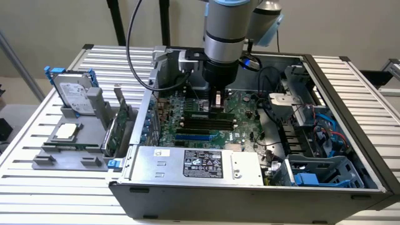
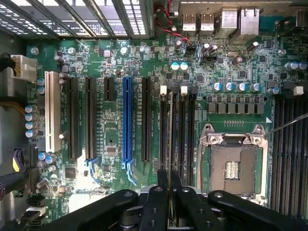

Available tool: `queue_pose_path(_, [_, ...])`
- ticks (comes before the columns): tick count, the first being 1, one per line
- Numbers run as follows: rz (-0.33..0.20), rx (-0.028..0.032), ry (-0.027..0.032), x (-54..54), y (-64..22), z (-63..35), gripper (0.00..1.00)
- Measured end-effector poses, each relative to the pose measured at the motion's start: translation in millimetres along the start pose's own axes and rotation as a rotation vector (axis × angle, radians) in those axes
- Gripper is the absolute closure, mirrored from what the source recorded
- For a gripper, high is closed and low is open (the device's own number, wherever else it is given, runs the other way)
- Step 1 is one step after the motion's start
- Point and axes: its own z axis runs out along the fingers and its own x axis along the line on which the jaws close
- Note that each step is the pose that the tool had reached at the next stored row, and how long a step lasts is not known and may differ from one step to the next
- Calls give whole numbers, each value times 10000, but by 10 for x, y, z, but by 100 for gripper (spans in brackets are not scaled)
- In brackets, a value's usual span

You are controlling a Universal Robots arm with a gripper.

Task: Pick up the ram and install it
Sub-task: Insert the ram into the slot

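Black gripper (image 2: 169, 177) nearly closed, pinching the thin green ram stick (image 2: 169, 159) edge-on over black motherboard slots (image 2: 190, 130) mid-case; the power supply's black label (image 1: 206, 165) is unreadable.

The arm (image 1: 224, 28) is being shown as a silver-grey cylinder, ringed by a darker band and ending in a black wrist section (image 1: 220, 75). A pale blue cap (image 1: 272, 29) is being carried on its joint, and a black cable (image 1: 129, 51) is being trailed beside it. The gripper (image 2: 169, 174) is being formed by black linkage bars (image 2: 96, 211), with round pivot screws (image 2: 128, 195) being displayed.
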Motion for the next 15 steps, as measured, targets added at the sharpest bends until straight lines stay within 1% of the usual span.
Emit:
queue_pose_path(8, [0,0,1,17,-7,45,100])
queue_pose_path(15, [1,10,35,34,-11,94,100])
